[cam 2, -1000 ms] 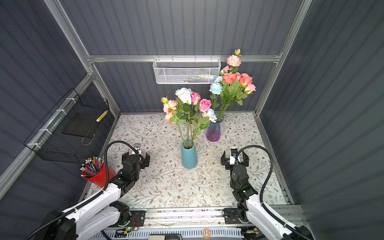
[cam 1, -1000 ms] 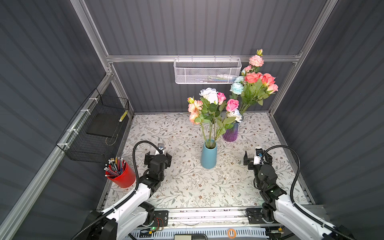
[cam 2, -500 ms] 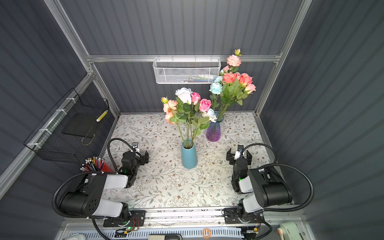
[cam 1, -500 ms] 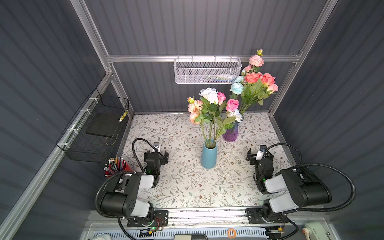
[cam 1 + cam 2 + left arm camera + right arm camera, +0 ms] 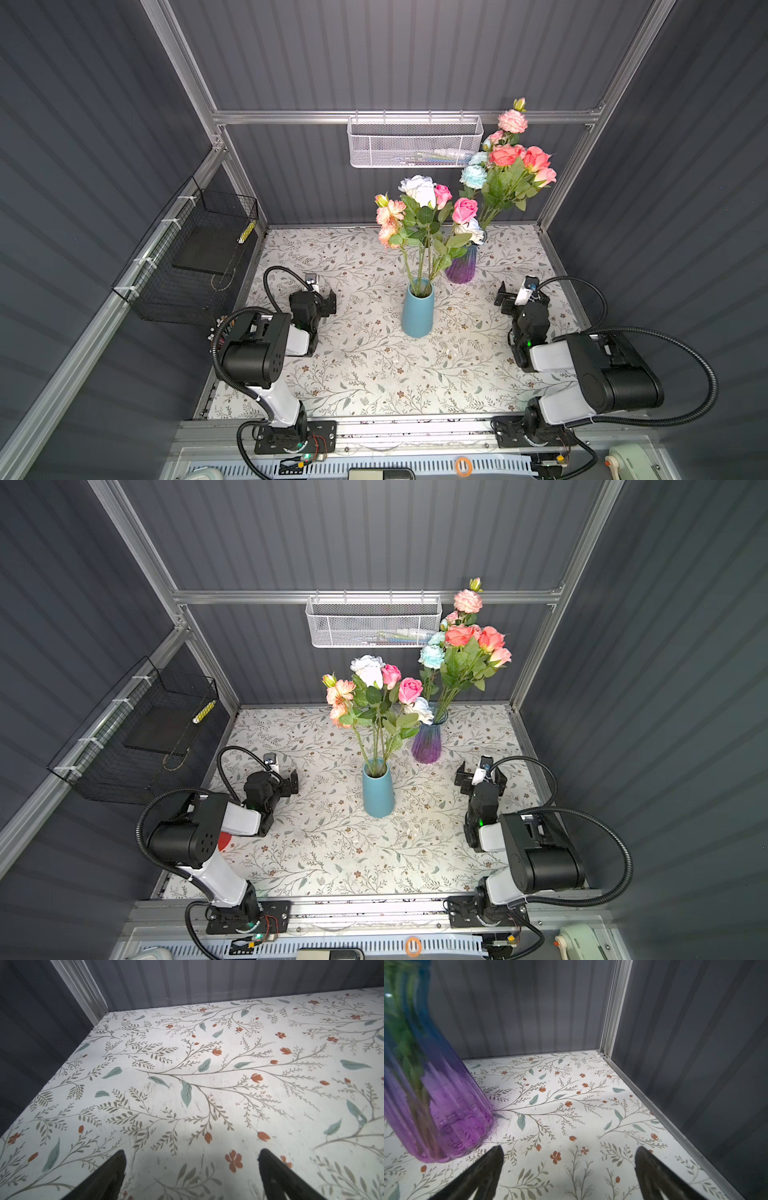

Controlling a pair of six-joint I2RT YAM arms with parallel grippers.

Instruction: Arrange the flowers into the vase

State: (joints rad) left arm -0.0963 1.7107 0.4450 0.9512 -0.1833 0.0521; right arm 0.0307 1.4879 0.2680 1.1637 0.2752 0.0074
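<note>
Standing upright on near-vertical stems, the flowers [image 5: 422, 210] filled two containers: one bunch in the blue vase [image 5: 417, 311] at the middle of the counter [image 5: 374, 374], another in the purple glass vase [image 5: 461, 266] just behind it to the right. The left tool [image 5: 324, 300] and right tool [image 5: 513, 296] sat low on either side of the blue vase, jaws spread wide, gripping nothing, the right nearer the purple one. With no loose stem visible, the job looked finished.

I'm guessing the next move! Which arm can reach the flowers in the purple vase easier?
Probably right: the right gripper, open, sits close to the purple vase; the left gripper is farther off, beyond the blue vase.
</note>
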